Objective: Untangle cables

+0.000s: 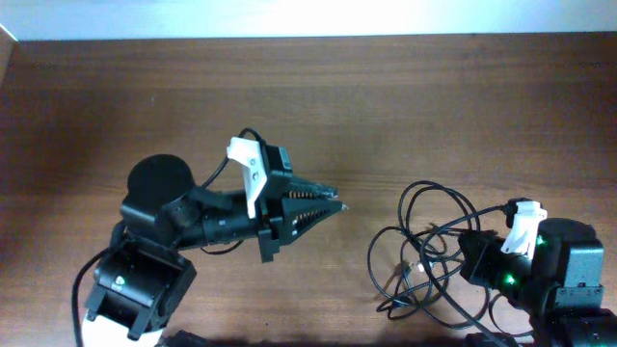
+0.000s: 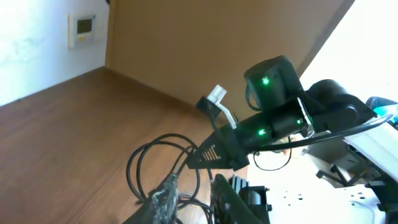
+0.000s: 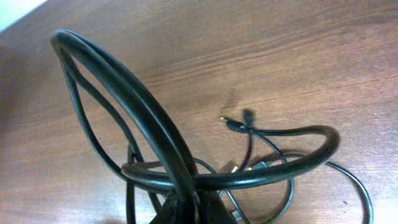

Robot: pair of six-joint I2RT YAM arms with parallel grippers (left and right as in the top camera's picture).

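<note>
The cables [image 1: 421, 253] are thin black cords hanging in a tangle of loops from my right gripper, above the wooden table at the right. My right gripper [image 1: 469, 253] reaches into the tangle from the right. In the right wrist view it [image 3: 198, 202] is shut on a thick loop of cable [image 3: 143, 112] that arches up from the jaws. Small plug ends [image 3: 233, 124] show beyond. My left gripper [image 1: 335, 204] points right, well short of the tangle. It [image 2: 194, 179] stands slightly open with nothing held, and the cables [image 2: 134, 163] lie ahead of it.
The right arm's body [image 2: 273, 118] with green lights stands over the tangle in the left wrist view. The left arm's base [image 1: 135, 284] is at the front left. The table's back edge [image 1: 308, 37] meets a white wall.
</note>
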